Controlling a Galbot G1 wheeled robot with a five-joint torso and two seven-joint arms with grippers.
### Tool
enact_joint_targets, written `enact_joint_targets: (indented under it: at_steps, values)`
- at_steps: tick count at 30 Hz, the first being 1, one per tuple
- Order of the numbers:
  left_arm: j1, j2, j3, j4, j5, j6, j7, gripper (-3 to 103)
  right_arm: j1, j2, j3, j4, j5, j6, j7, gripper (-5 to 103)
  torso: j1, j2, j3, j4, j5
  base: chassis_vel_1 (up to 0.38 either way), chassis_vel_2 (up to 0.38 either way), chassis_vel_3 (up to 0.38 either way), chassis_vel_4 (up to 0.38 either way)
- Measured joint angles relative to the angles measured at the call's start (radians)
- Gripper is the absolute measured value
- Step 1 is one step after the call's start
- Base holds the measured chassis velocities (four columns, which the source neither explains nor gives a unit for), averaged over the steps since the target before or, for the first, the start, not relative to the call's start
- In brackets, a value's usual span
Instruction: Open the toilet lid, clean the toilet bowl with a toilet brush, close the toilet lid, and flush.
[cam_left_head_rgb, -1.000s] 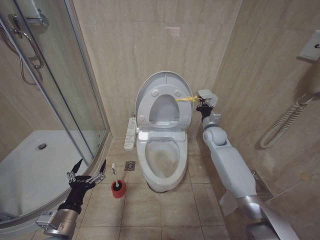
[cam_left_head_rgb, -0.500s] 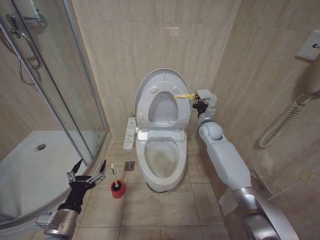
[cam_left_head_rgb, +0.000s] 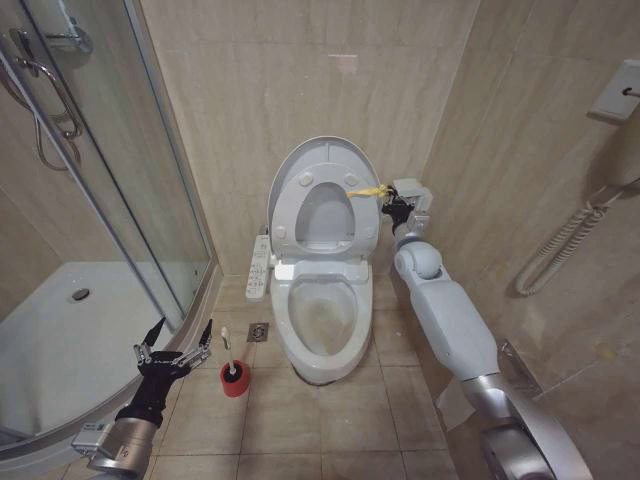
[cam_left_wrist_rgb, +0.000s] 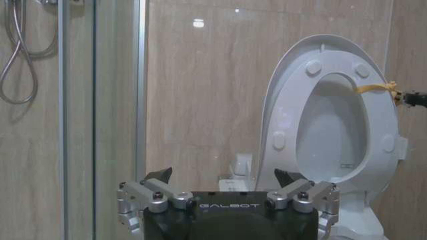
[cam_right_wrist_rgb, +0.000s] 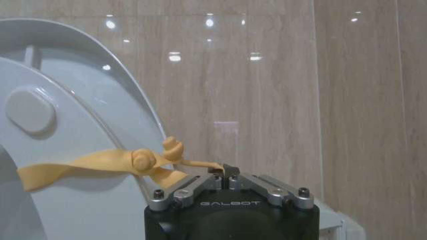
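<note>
We see the right gripper (cam_left_head_rgb: 392, 207) pinched on a yellow strap (cam_left_head_rgb: 365, 189) at the raised lid's (cam_left_head_rgb: 322, 160) edge; left gripper (cam_left_head_rgb: 172, 338) gapes empty.

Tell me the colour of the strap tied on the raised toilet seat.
Yellow strap, clearest in the right wrist view.

The toilet bowl (cam_left_head_rgb: 322, 320) stood against the back wall. Behind it the toilet lid (cam_left_head_rgb: 322, 165) stood raised upright against that wall, with the seat (cam_left_head_rgb: 322, 215) raised against the lid. A ribbon (cam_left_head_rgb: 366, 188) lay across the seat's right edge, and the right gripper (cam_left_head_rgb: 390, 208) sat just right of the lid, pinching that ribbon. Left of the bowl, on the floor, the toilet brush (cam_left_head_rgb: 230, 352) stood in its holder (cam_left_head_rgb: 236, 378). The left gripper (cam_left_head_rgb: 175, 340) hung left of the holder, beside the shower enclosure (cam_left_head_rgb: 100, 200)
</note>
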Motion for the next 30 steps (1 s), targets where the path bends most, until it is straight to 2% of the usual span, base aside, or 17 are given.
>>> enact_joint_targets:
  at_steps: [10,30]
  values:
    - [0.000,0.000,0.000,0.000,0.000,0.000,0.000,100,-0.013,-0.009,0.009,0.003,0.030,0.025,-0.053,1,0.000,0.000,0.000,-0.0001,0.0000,0.000,0.000,0.000,0.000]
    - [0.000,0.000,0.000,0.000,0.000,0.000,0.000,100,-0.021,-0.010,0.024,-0.003,0.002,0.052,-0.066,1,0.000,0.000,0.000,0.0001,-0.0001,-0.055,0.061,0.051,-0.060]
